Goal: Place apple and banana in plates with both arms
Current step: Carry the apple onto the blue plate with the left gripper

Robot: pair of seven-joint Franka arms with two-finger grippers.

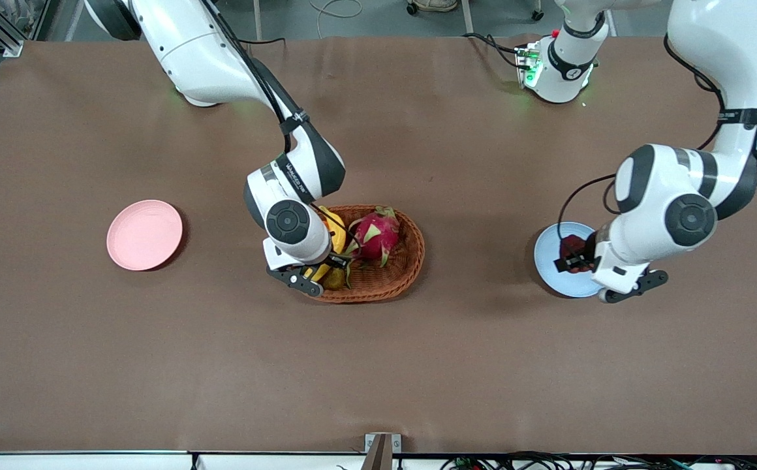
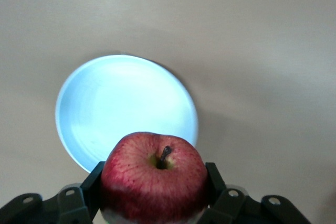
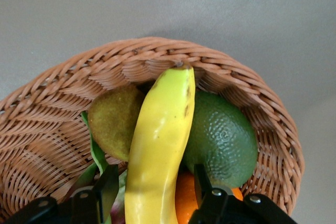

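Note:
My left gripper [image 1: 575,260] is shut on the dark red apple [image 1: 571,246] and holds it over the pale blue plate [image 1: 546,253]. In the left wrist view the apple [image 2: 153,174] sits between the fingers [image 2: 212,174], above the rim of the blue plate [image 2: 121,108]. My right gripper [image 1: 327,264] is down in the wicker basket [image 1: 408,261], open, with one finger on each side of the yellow banana [image 1: 334,236]. In the right wrist view the banana [image 3: 163,129] lies between the fingers [image 3: 202,182] with a gap on each side. The pale pink plate [image 1: 144,234] lies bare toward the right arm's end.
The basket [image 3: 52,108] also holds a pink dragon fruit [image 1: 376,235], a dark green bumpy fruit [image 3: 226,140], a brownish-green fruit [image 3: 113,121] and an orange fruit [image 3: 184,203] under the banana. Brown tabletop [image 1: 378,365] lies open nearer the front camera.

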